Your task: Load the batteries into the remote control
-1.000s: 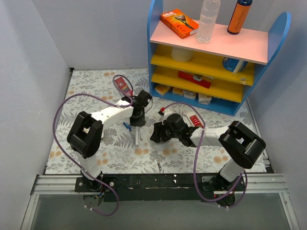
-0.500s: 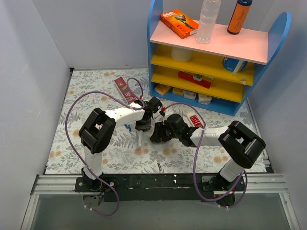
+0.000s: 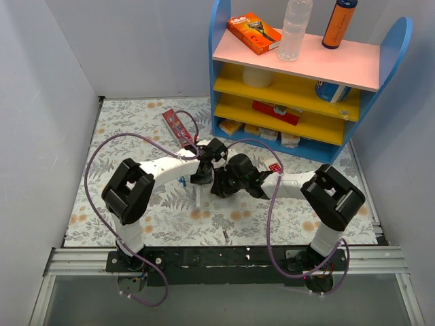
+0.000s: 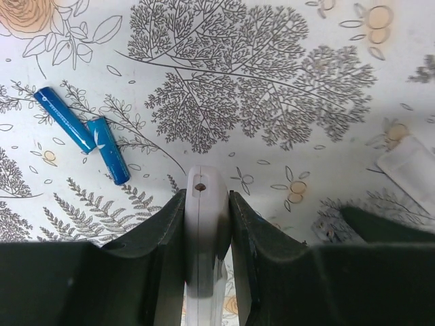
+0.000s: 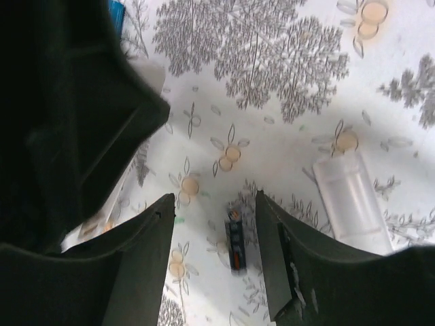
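Observation:
My left gripper [image 4: 206,197] is shut on the end of the slim white remote control [image 4: 204,231], held edge-on; in the top view the gripper [image 3: 202,178] sits over the remote [image 3: 197,195]. My right gripper [image 5: 214,200] is open and empty, close beside the left one in the top view [image 3: 219,185]. A dark battery [image 5: 235,246] lies on the cloth between and below its fingers, not touched. Another battery [image 3: 225,236] lies near the front edge. A white battery cover [image 5: 352,197] lies to the right.
A small blue piece [image 4: 88,136] lies left of the remote. A red-faced remote [image 3: 177,124] lies at the back. A blue and yellow shelf [image 3: 299,102] with boxes and bottles stands at the back right. The left arm's dark body [image 5: 61,102] crowds the right gripper's left side.
The left arm has swung a little, but its gripper has barely moved, staying over the white remote. The right gripper has barely moved, still close to it.

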{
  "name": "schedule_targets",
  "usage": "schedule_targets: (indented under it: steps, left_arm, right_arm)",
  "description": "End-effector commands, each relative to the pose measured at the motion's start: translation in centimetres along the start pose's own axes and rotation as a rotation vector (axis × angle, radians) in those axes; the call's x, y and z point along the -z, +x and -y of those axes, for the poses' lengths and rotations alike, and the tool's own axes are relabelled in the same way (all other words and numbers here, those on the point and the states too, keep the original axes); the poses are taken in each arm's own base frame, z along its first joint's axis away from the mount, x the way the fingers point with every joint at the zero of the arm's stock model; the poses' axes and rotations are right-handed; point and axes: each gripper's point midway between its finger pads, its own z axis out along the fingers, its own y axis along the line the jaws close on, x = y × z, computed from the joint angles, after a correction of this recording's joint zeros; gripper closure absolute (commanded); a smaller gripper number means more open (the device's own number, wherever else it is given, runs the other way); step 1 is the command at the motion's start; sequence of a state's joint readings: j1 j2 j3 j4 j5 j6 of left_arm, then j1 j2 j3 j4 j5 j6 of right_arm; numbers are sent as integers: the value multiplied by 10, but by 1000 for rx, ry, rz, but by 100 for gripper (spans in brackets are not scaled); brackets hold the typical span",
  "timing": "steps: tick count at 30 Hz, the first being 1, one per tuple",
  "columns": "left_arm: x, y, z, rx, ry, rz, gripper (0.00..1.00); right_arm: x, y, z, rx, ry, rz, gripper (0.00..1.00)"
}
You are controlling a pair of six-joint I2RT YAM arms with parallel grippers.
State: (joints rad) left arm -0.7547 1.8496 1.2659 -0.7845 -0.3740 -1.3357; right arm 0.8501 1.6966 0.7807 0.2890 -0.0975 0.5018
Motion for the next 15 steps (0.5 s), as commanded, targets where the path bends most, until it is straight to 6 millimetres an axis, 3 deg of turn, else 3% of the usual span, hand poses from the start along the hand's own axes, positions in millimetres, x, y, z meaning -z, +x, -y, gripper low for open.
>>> schedule_targets:
  steps: [1,7,14,15]
  left_arm:
    - [36,-30,-2,83,65,146,100]
    - [68,-46,-15,200,168,252,100]
    - [105,-51,-53,423,357,415,100]
    - [106,-44,-64,450,372,429,100]
  right_arm:
    - [-8,18,32,65,152,-115,42]
    - [-9,34,44,149,248,-235,44]
    - [-1,50,56,243,378,-369,48]
    - [-1,52,59,258,405,-383,49]
